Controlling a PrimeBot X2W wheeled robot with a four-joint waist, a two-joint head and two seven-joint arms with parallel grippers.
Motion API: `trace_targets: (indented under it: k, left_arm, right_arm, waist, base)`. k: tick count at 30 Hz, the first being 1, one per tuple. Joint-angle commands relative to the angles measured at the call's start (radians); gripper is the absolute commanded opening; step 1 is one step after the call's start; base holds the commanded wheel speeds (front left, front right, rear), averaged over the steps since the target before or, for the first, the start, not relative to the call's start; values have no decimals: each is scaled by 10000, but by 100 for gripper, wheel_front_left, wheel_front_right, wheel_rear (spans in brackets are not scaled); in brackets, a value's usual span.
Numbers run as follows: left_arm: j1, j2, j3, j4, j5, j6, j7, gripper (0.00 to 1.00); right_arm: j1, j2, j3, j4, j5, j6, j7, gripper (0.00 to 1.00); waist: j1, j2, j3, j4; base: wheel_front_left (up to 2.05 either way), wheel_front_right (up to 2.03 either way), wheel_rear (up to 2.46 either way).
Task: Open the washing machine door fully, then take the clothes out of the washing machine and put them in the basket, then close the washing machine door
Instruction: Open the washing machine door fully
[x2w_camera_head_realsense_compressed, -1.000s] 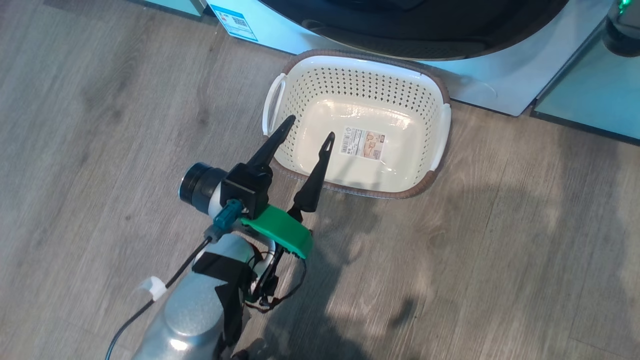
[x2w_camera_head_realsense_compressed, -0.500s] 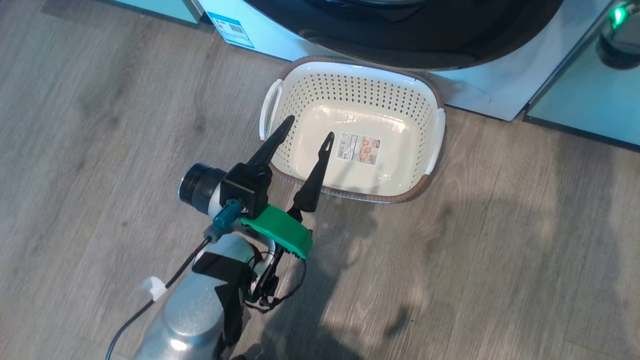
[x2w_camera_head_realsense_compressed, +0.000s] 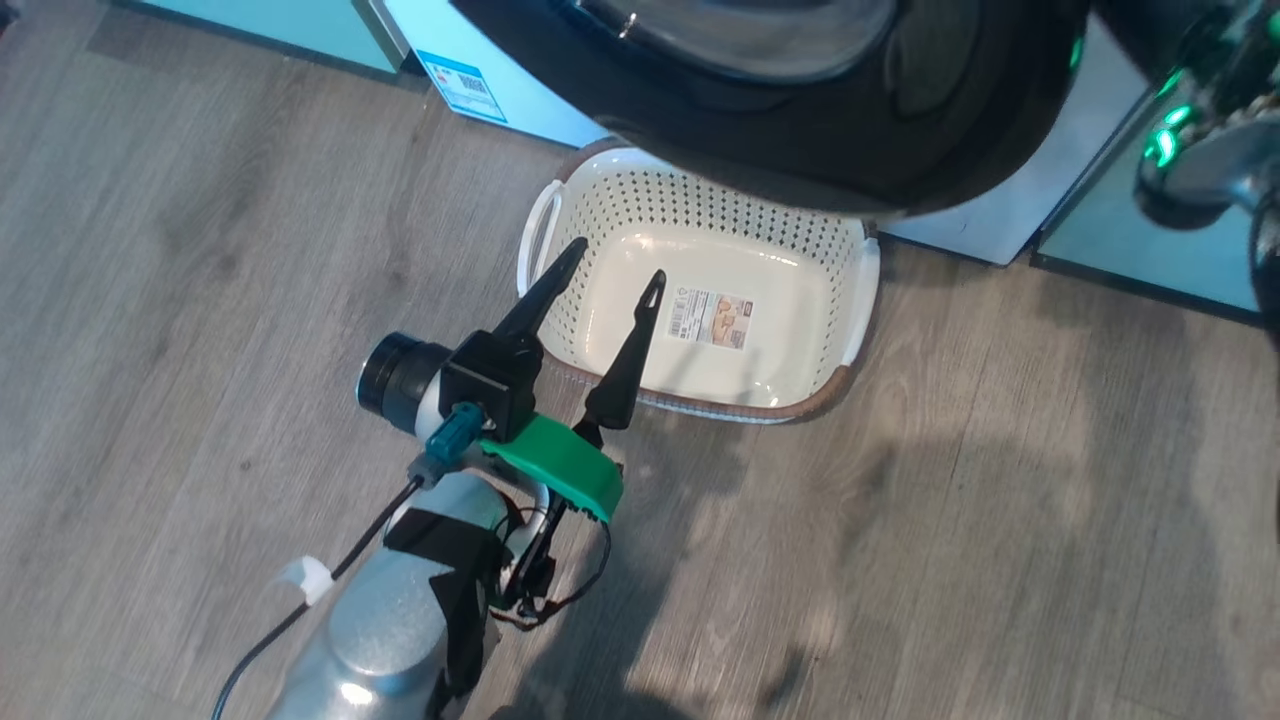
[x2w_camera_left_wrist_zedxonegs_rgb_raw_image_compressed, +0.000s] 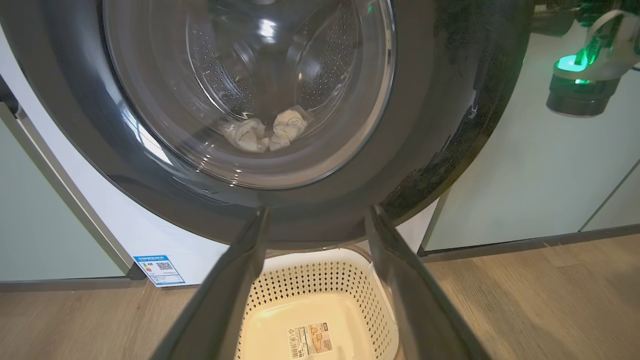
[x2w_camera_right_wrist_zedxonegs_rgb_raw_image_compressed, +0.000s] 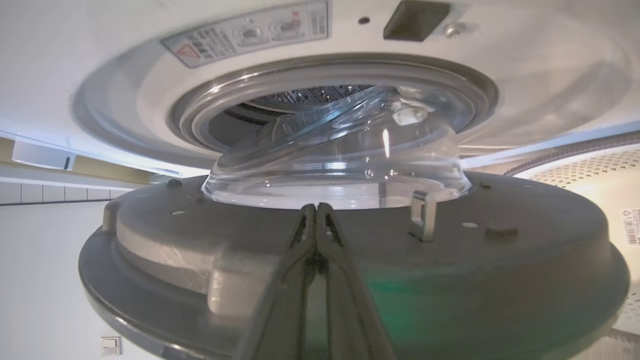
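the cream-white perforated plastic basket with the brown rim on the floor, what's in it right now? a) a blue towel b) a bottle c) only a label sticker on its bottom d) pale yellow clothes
c: the cream-white perforated plastic basket shows a bare bottom with just the label sticker, while the pale yellow clothes lie in the steel drum.

The grey wooden floor (x2w_camera_head_realsense_compressed: 200, 250) carries the cream perforated basket (x2w_camera_head_realsense_compressed: 700, 215), standing flat just in front of the white washing machine (x2w_camera_head_realsense_compressed: 1000, 212), which also stands on it between pale green cabinet panels (x2w_camera_head_realsense_compressed: 1110, 230).
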Motion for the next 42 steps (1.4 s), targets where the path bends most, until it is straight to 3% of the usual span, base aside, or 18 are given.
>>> trace_targets:
  k: [1,19,30,42]
  left_arm:
    - [32,145,399,-255,33,40,-61,100]
    - [1080,145,697,-43,245,-99,-61,100]
    - [1849,145,534,235,449,-300,-61,100]
    - [2223,146,542,342,599,-437,-61,100]
  right_arm:
    - [95,318,150,-443,97,-27,184,0]
    - [2607,524,978,-1703,890,-27,819,0]
    - [4053,534,2435,-2340,2501,-27,249,0]
    - [4638,535,3478,-2513,3439,-27,-372,0]
  waist:
    - [1,0,-86,-23]
    - [1,0,-1526,-295]
    - [1,0,-2650,-70]
    - [1,0,-3170,251]
  base:
    - [0,0,0]
    - [0,0,0]
    - [0,0,0]
    - [0,0,0]
